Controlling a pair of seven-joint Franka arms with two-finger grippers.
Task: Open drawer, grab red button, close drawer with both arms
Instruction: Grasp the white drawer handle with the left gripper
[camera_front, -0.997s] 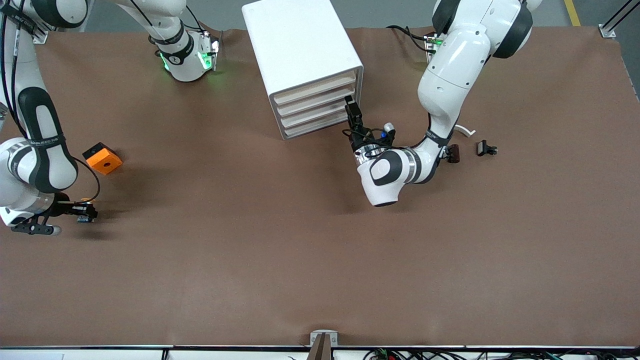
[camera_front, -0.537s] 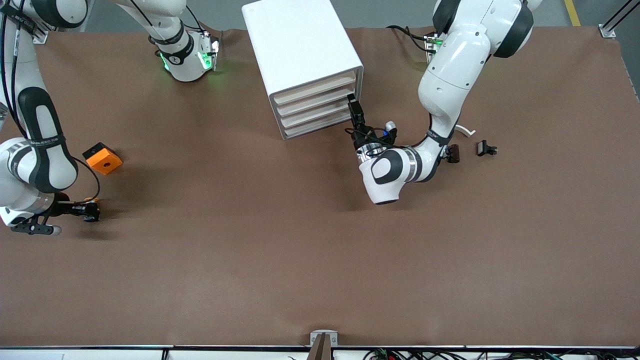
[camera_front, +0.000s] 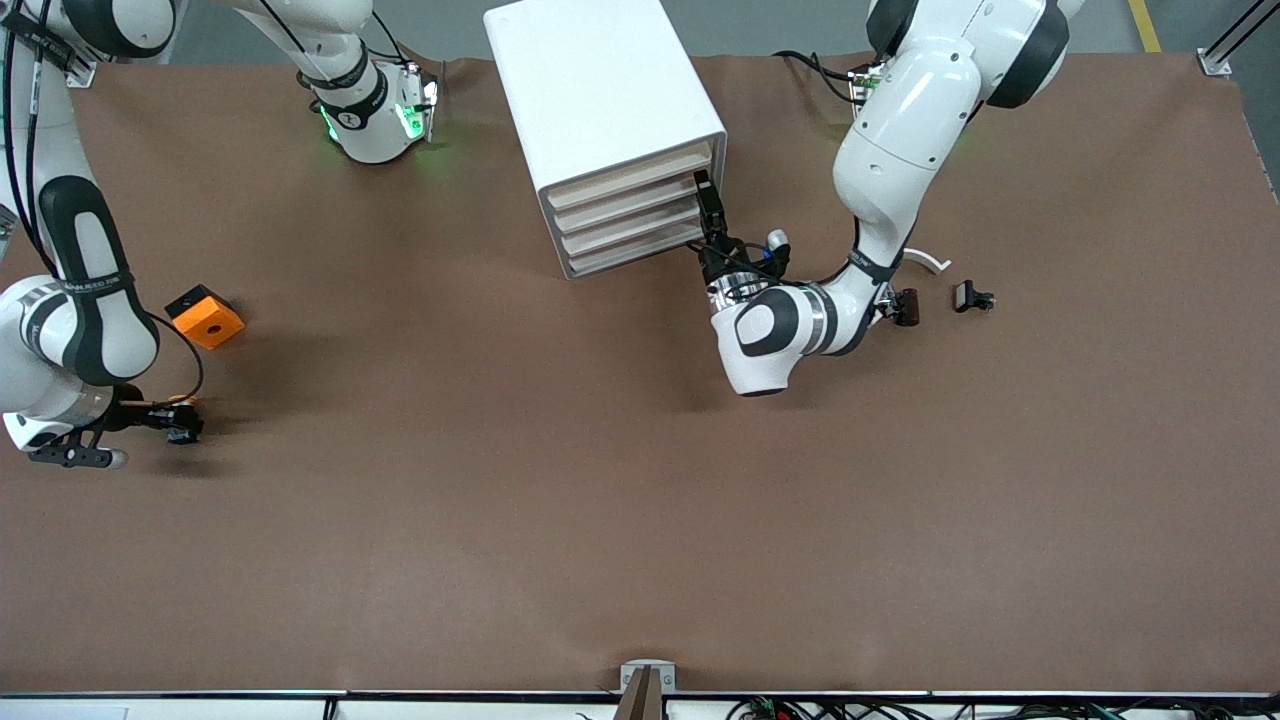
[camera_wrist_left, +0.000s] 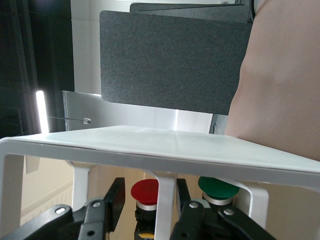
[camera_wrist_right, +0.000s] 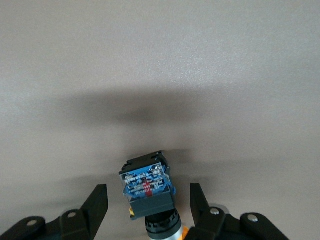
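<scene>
Left gripper (camera_front: 703, 192) spread at drawer (camera_front: 622, 203) front; right gripper (camera_wrist_right: 149, 206) spread around, seemingly, yellow-capped button (camera_wrist_right: 148, 186).

Even overhead light, soft shadows, crisp front view; wrist views partly blurred.

The brown table (camera_front: 560, 480) is evenly lit from above, and each arm casts a diffuse shadow on it. Green indicator light glows at the right arm's base (camera_front: 370, 115). In the left wrist view the white cabinet (camera_wrist_left: 165, 150) is bright, with a glaring light strip (camera_wrist_left: 41, 110) against a dark background. In the right wrist view a soft dark shadow (camera_wrist_right: 145, 112) crosses the table, and the near black fingers (camera_wrist_right: 97, 205) look slightly soft.
</scene>
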